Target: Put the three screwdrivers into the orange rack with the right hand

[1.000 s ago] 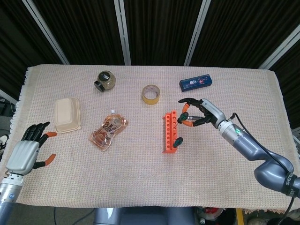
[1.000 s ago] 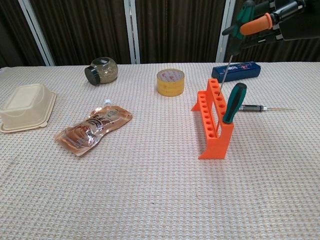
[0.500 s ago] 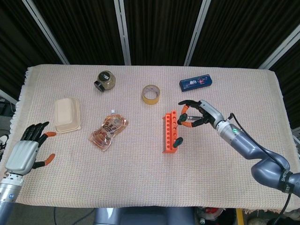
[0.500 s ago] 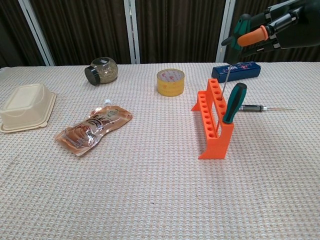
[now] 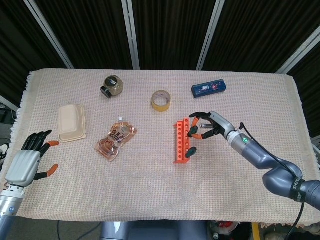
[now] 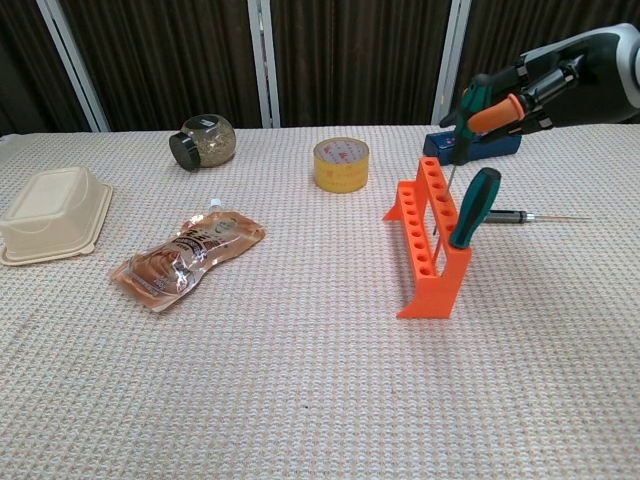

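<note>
The orange rack (image 5: 180, 141) (image 6: 424, 243) stands on the cloth right of centre. A green-handled screwdriver (image 6: 472, 206) (image 5: 190, 151) leans in a hole at its near end. My right hand (image 5: 211, 126) (image 6: 541, 89) pinches a second green-handled screwdriver (image 6: 468, 108) just above the rack. Its thin shaft points down to the row of holes, and I cannot tell if the tip is in one. A slim dark screwdriver (image 6: 521, 215) lies flat on the cloth right of the rack. My left hand (image 5: 26, 162) rests open at the front left edge, holding nothing.
Behind the rack are a yellow tape roll (image 5: 160, 100), a blue box (image 5: 209, 88) and a dark-lidded jar (image 5: 112, 86). A beige lidded container (image 5: 71, 122) and a snack pouch (image 5: 115, 140) lie to the left.
My right hand has come down and slightly nearer with the screwdriver, bringing its shaft down to the rack. The left hand and everything else stay put, except that the rack and the screwdriver in it have tipped slightly right.
</note>
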{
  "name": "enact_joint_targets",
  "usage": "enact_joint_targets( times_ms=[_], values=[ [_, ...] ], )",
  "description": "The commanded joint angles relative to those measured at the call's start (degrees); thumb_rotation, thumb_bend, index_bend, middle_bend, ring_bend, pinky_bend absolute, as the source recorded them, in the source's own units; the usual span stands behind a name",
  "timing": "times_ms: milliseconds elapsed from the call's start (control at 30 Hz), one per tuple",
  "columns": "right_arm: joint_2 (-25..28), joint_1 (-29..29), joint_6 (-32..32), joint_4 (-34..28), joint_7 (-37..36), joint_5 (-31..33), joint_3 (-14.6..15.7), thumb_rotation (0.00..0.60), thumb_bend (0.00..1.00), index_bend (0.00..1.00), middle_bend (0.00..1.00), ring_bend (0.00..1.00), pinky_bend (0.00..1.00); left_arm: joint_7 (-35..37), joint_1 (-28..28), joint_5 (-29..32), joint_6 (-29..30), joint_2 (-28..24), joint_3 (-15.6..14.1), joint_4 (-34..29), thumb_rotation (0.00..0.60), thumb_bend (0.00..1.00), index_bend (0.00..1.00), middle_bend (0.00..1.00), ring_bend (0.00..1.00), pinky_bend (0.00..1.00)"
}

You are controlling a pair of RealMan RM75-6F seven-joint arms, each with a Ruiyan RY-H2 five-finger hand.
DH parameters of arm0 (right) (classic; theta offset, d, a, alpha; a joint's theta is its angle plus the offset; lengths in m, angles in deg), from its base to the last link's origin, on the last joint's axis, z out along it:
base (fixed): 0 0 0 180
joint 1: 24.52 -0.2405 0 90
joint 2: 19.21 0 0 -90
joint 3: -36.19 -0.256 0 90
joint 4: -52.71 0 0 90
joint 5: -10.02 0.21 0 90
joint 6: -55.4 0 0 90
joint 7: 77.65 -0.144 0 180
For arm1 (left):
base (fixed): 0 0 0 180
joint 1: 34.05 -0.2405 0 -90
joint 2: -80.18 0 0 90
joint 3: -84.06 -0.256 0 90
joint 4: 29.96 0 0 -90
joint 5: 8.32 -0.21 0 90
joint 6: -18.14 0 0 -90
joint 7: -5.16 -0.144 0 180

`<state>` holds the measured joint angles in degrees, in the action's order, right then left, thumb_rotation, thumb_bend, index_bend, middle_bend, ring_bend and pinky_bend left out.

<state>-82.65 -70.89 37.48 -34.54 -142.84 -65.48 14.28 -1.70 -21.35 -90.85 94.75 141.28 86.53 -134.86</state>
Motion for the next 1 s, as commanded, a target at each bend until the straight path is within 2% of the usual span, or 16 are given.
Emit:
enact_joint_targets(
  times_ms=[33,633,900,1000],
  values=[
    [-0.7,-0.4,0.4,0.7,0.9,0.8,0.3,0.6,0.22,0.58,0.17,0.0,0.0,0.0,-0.1,0.0,0.0,-0.1,0.0,0.0,0.6,0.28,0.26,0.02,0.0,0.0],
    [-3.5,-2.6,2.6,2.7,8.0,5.5,0.9,0.6,0.22,0.54,0.16,0.0,0.0,0.2,-0.1,0.0,0.0,0.1,-0.1,0.2,0.6,0.28,0.26,0.02,0.0,0.0],
    [-3.8,-2.8,2.9,2.4,10.9,7.6,0.6,0.6,0.22,0.4,0.13,0.0,0.0,0.7,-0.2,0.1,-0.1,0.3,-0.1,0.8,0.6,0.28,0.26,0.02,0.0,0.0],
    [-3.6,-2.7,2.9,1.8,11.7,7.7,0.4,0.6,0.22,0.38,0.13,0.0,0.0,0.9,-0.1,0.1,-0.1,0.3,-0.1,0.9,0.6,0.28,0.26,0.02,0.0,0.0]
  ],
)
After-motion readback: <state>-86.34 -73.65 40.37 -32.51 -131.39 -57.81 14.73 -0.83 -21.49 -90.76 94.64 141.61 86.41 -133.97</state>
